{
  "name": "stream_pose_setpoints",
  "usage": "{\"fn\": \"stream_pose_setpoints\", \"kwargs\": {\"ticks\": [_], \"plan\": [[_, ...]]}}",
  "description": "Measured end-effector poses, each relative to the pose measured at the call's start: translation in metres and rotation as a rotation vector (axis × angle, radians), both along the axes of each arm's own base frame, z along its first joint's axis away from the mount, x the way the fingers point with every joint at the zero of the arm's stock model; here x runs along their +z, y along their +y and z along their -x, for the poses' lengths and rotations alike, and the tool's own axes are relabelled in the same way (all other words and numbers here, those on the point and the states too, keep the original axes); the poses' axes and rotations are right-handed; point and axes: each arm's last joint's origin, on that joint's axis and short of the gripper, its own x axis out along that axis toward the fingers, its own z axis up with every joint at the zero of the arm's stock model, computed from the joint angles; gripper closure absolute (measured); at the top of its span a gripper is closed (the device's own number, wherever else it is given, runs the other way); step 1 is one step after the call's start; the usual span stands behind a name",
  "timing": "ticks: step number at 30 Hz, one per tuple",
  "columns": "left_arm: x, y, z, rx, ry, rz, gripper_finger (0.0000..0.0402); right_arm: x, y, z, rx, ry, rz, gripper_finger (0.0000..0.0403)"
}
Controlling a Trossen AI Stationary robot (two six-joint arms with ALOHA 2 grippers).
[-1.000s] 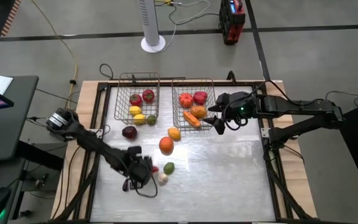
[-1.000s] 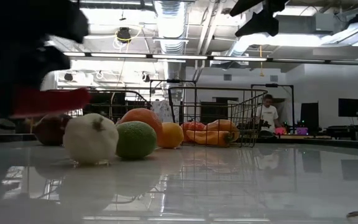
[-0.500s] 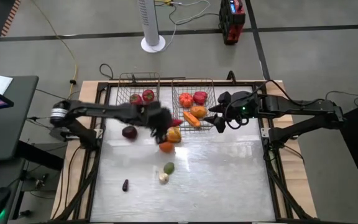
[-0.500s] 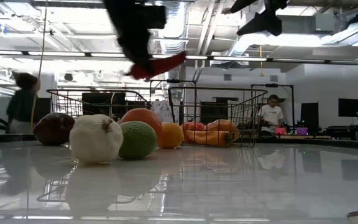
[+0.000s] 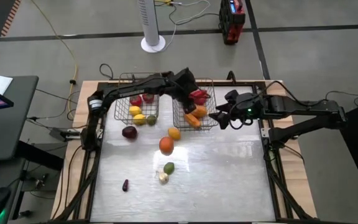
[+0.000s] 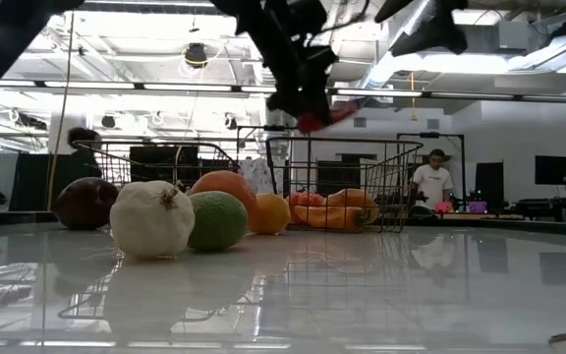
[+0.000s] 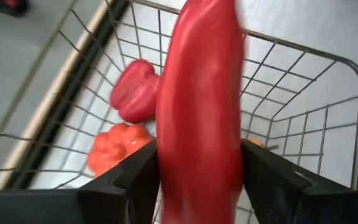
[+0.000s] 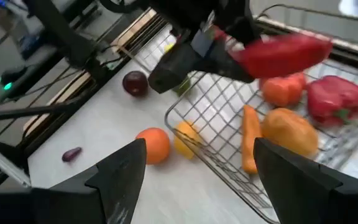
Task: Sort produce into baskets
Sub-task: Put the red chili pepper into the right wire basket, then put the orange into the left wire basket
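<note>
Left fingers (image 7: 197, 180), newly over right basket (image 5: 211, 84), gripping chili (image 7: 201, 106).

grey concrete floor (image 5: 303, 56); white fan base (image 5: 153, 43); bright ceiling lights (image 6: 263, 25); distant monitor (image 6: 552, 169)

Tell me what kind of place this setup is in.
Probably a robotics lab or workshop in an industrial hall. The low view shows exposed ceiling ducts and strip lights and a person at a workstation behind the table; the high view shows a bare concrete floor with loose cables.

Red chili (image 7: 199, 106) between the hand's fingers (image 7: 132, 180) — above a wire basket (image 7: 328, 112) (peppers inside).
</note>
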Motion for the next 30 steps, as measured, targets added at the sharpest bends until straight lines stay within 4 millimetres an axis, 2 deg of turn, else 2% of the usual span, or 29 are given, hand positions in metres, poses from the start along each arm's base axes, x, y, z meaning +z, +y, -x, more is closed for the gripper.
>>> {"fn": "stream_pose_setpoints", "kwargs": {"ticks": [3,7,10,13,20,25,30], "plan": [[-0.007,0.009,0.000,0.014,0.006,0.055,0.0175,0.005,0.001,0.013,-0.035,-0.014,-0.009,0.0081],[-0.005,0.012,0.000,0.018,-0.016,0.046,0.0129,0.009,0.001,0.027,-0.044,-0.015,-0.018,0.0081],[-0.004,0.010,0.002,0.014,-0.001,0.060,0.0109,0.011,0.001,0.032,-0.030,-0.009,0.004,0.0081],[0.005,0.001,0.008,-0.014,0.010,0.089,0.0105,0.012,0.000,0.034,-0.001,-0.011,0.010,0.0082],[0.022,-0.049,0.010,-0.153,0.057,0.032,0.0119,0.008,0.000,0.030,0.090,-0.037,0.009,0.0094],[0.024,-0.087,0.003,-0.266,0.054,0.015,0.0130,-0.016,0.000,0.033,0.146,-0.096,-0.031,0.0101],[0.014,-0.111,0.004,-0.279,0.065,0.050,0.0140,-0.035,0.003,0.050,0.124,-0.168,-0.048,0.0102]]}}
